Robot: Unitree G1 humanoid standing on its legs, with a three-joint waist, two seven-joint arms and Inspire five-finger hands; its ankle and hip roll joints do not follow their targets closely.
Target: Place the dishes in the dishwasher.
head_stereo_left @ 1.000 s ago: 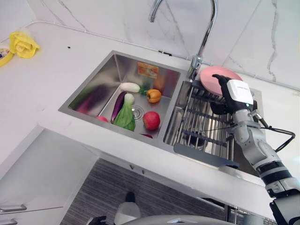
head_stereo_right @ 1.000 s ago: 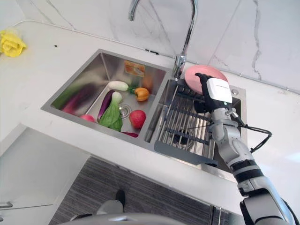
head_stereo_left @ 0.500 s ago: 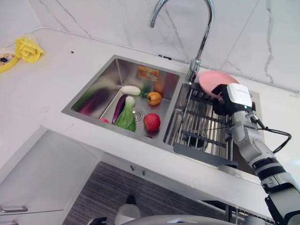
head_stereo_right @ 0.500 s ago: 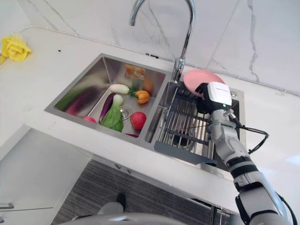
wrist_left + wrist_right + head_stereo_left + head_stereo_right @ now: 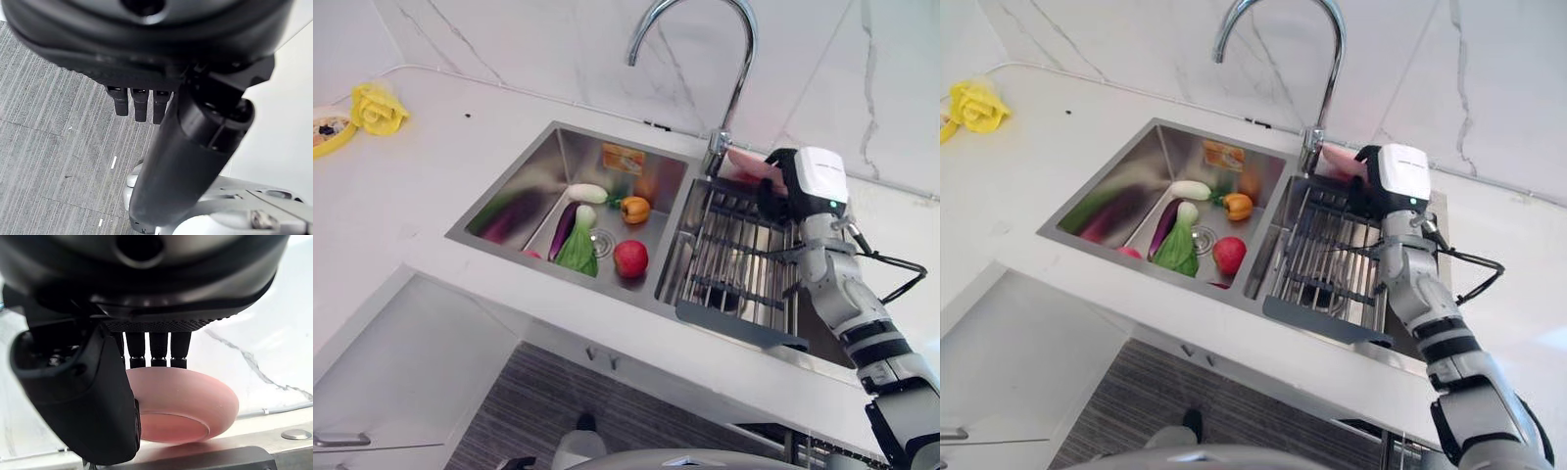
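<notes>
— Sink (image 5: 509, 186) contents?
— Vegetables and a red apple (image 5: 629, 258); wire rack (image 5: 744, 264) sits beside them

— The dish?
— Pink plate (image 5: 190, 404), smooth and shallow, above the rack's far end, pinched by right hand (image 5: 781, 191); left hand (image 5: 142, 103) relaxed

My right hand (image 5: 781, 191) covers most of the round pink plate (image 5: 190, 404); from above, just a sliver of its rim peeks out beside the tall curved chrome tap (image 5: 724, 78).
</notes>
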